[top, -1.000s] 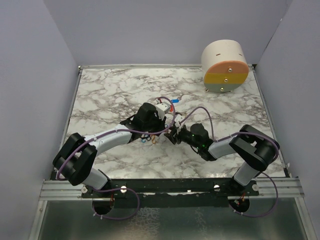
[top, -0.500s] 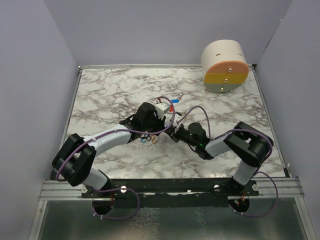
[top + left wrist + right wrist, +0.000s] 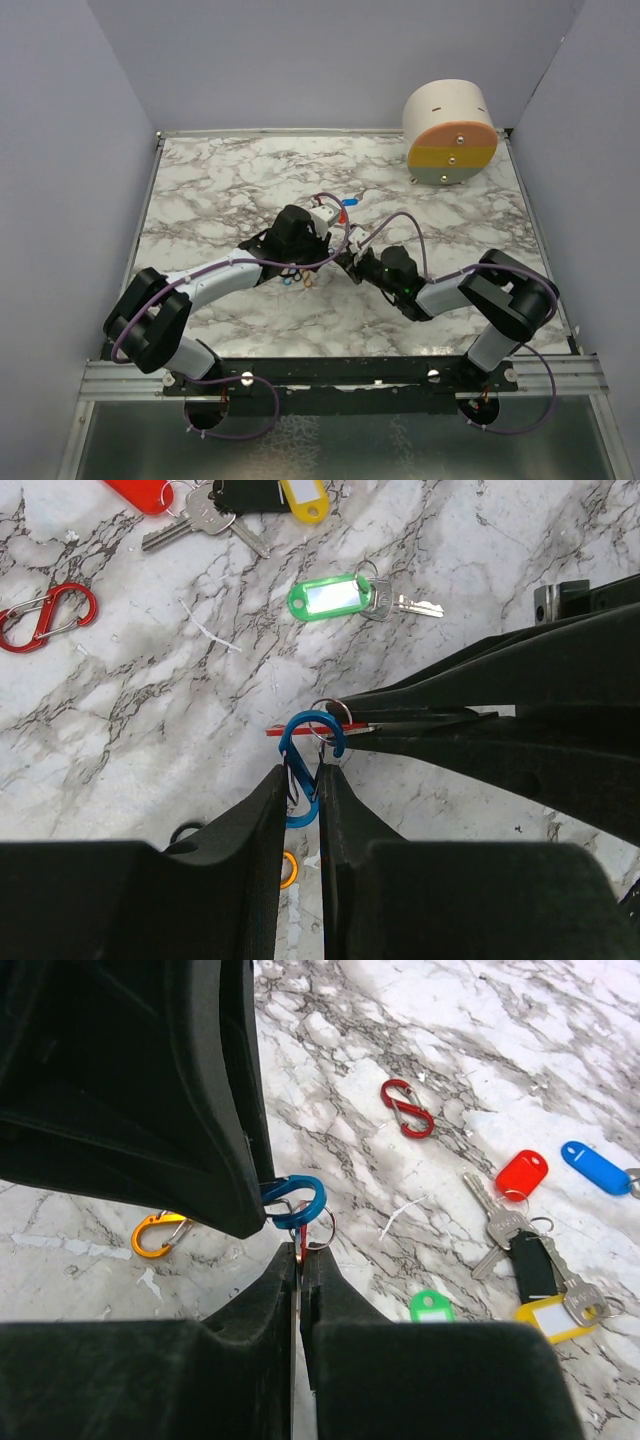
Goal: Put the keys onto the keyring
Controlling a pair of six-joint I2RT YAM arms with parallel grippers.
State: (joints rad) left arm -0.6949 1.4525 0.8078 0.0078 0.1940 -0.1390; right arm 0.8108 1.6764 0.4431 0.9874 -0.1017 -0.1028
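My left gripper (image 3: pixel 302 772) is shut on the blue loop (image 3: pixel 303 752) of the keyring, holding it above the marble. My right gripper (image 3: pixel 300 1250) is shut on a red key (image 3: pixel 302 1243), seen edge-on, whose small metal ring (image 3: pixel 324 1228) overlaps the end of the blue loop (image 3: pixel 296 1200). I cannot tell if the ring is threaded on. In the top view both grippers (image 3: pixel 342 253) meet at mid-table. An orange loop (image 3: pixel 160 1233) and a red loop (image 3: pixel 407 1108) lie loose. More keys lie on the table: green (image 3: pixel 330 595), red (image 3: pixel 521 1174), blue (image 3: pixel 595 1167), yellow (image 3: pixel 548 1317).
A round beige, yellow and orange drum (image 3: pixel 450 133) stands at the back right corner. Grey walls close in the marble table (image 3: pixel 220 180) on three sides. A black-tagged key (image 3: pixel 530 1265) lies among the others.
My right gripper has shut on the red key. The right arm pushed toward the left gripper and eased back. The left gripper kept its hold on the blue loop.
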